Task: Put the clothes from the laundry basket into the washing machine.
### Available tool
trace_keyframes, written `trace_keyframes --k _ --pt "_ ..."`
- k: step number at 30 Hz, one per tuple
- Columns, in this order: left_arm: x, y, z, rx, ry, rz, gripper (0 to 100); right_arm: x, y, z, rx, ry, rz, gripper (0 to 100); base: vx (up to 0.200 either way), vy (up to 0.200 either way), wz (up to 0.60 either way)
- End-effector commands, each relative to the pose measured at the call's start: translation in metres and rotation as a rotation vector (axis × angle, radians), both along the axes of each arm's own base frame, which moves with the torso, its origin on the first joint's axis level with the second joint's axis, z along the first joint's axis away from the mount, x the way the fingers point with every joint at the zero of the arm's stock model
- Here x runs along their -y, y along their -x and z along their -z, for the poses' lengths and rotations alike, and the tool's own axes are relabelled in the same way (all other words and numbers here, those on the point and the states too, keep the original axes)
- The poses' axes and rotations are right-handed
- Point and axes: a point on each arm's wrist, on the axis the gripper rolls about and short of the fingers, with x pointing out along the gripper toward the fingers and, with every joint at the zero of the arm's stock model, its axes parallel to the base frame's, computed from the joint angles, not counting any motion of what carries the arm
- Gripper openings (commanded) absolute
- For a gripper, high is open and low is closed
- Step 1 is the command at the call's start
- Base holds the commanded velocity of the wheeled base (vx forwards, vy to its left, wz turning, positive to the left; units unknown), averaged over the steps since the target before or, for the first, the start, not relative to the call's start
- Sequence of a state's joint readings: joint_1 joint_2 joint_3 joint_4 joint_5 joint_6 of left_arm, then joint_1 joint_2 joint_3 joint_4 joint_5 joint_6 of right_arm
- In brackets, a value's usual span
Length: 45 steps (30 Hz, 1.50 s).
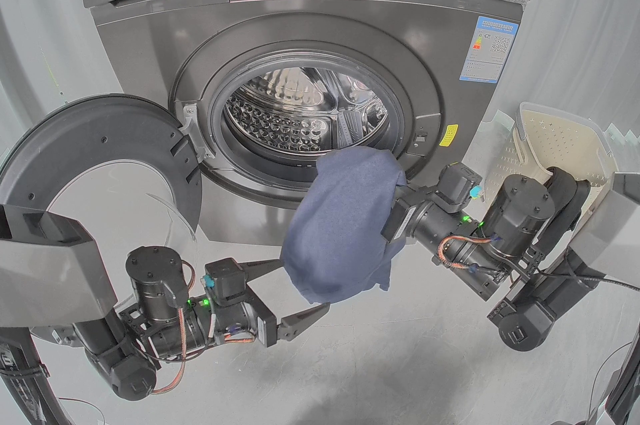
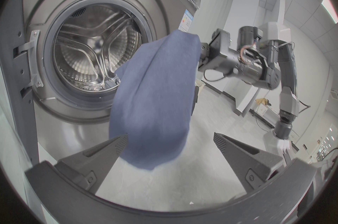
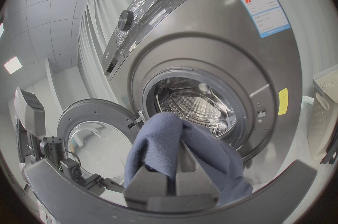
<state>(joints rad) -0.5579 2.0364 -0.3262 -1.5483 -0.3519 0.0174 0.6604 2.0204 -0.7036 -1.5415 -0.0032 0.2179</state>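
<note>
A dark blue garment (image 1: 343,223) hangs in front of the washing machine (image 1: 313,46), just below the rim of its open drum (image 1: 307,109). My right gripper (image 3: 175,161) is shut on the garment (image 3: 158,144), its fingers hidden behind the cloth in the head view. My left gripper (image 1: 293,291) is low at the left, open, its fingers spread on either side of the cloth's hanging lower end (image 2: 151,119). The left fingertips (image 2: 119,142) hold nothing. The laundry basket (image 1: 553,143) stands at the right of the machine.
The round machine door (image 1: 100,153) is swung fully open to the left, close above my left arm. The floor (image 1: 400,353) in front of the machine is bare grey. A curtain (image 1: 587,19) hangs behind the machine.
</note>
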Motion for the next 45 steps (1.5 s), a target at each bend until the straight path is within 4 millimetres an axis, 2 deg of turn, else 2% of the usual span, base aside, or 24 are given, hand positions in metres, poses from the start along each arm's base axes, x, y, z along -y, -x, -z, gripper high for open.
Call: trace_keyframes --k 1,6,16,21,26,32,38,39,45 --pt "0.019 -0.017 0.004 0.016 0.031 -0.012 100 -0.018 -0.004 0.018 -0.026 0.025 -0.032 0 0.000 0.000 0.00" --pt "0.029 -0.025 0.003 0.037 0.047 -0.020 100 -0.028 0.001 0.022 -0.033 0.031 -0.059 0 0.000 0.000 0.00" --pt "0.046 -0.049 0.018 0.053 0.056 -0.024 100 -0.043 0.012 0.019 -0.025 0.019 -0.082 0 0.000 0.000 0.00" --pt "0.057 -0.069 0.023 0.091 0.077 -0.084 100 -0.051 0.024 0.018 -0.029 0.020 -0.116 0 0.000 0.000 0.00" --pt "0.061 -0.082 0.021 0.110 0.112 -0.122 100 -0.049 0.030 0.022 -0.048 0.033 -0.124 0 0.000 0.000 0.00" --pt "0.063 -0.085 0.021 0.115 0.120 -0.139 100 -0.050 0.040 0.021 -0.055 0.037 -0.145 0 0.000 0.000 0.00" --pt "0.057 -0.094 0.028 0.097 0.127 -0.231 100 -0.048 0.041 0.015 -0.054 0.014 -0.107 0 0.000 0.000 0.00" --pt "0.053 -0.096 0.027 0.099 0.127 -0.241 0 -0.046 0.040 0.013 -0.050 0.007 -0.100 0 0.000 0.000 0.00" --pt "0.050 -0.099 0.022 0.110 0.138 -0.255 0 -0.040 0.034 0.011 -0.050 0.000 -0.072 0 0.000 0.000 0.00"
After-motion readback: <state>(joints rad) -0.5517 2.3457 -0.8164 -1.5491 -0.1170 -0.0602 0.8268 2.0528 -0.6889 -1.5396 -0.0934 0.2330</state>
